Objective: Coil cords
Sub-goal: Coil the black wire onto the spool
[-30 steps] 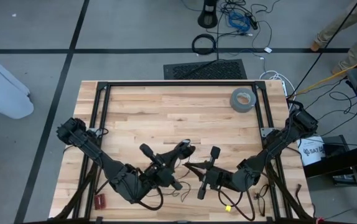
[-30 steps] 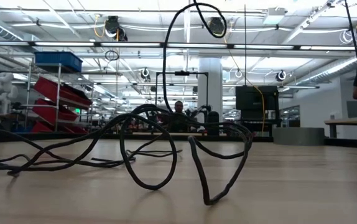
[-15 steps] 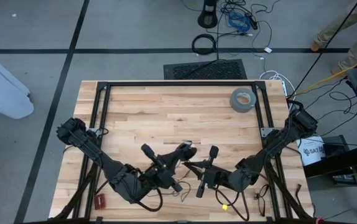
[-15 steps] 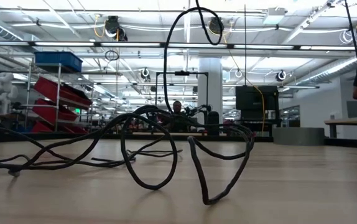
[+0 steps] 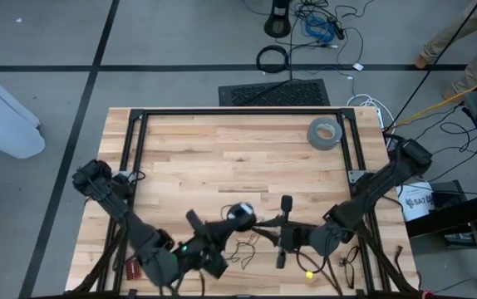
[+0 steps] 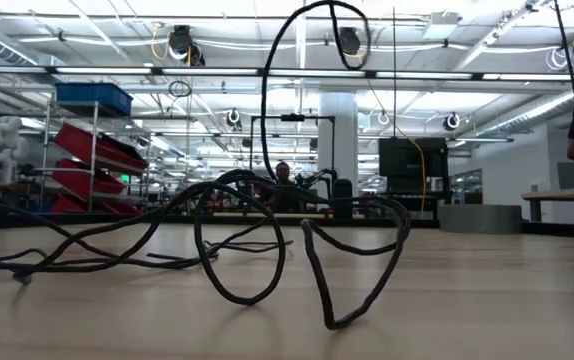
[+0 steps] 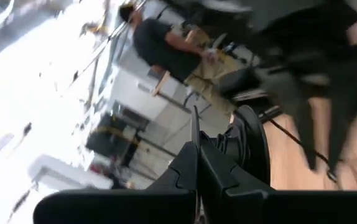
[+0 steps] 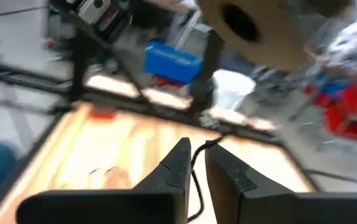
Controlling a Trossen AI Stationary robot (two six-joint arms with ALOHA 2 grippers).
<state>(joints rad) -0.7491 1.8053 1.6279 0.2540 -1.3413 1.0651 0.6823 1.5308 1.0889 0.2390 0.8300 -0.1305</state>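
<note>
The cord (image 6: 237,262) is a long thin black wire. It lies in loose loops on the wooden table near the front edge (image 5: 243,249), and one strand rises to a loop (image 6: 312,20) overhead. My left gripper (image 5: 240,214) hangs above the loops, pointing level, shut on the cord. My right gripper (image 5: 261,224) faces it from the right, close by. Its fingers (image 8: 180,160) stand a little apart, open, and the cord (image 8: 197,177) runs through the gap. I cannot tell whether it touches them. My left gripper pinches a strand of the cord (image 7: 194,121) between its two fingertips; the strand sticks out past the tips. The fingers point level, well above the table. Dark loops of cord (image 7: 253,143) sit beside one finger. The rest hangs slack to the table.
A grey tape roll (image 5: 324,133) lies at the far right of the table. A black frame rail (image 5: 238,112) runs round the work area. A small red object (image 5: 133,267) and a yellow one (image 5: 305,272) lie by the near edge. A person sits beyond the table (image 6: 284,180).
My left gripper has swung toward the table's near edge and rolled about its own axis, still shut. The raised loop of cord overhead has shifted and widened; the loops on the table have stayed put. My right gripper has turned a little in place.
</note>
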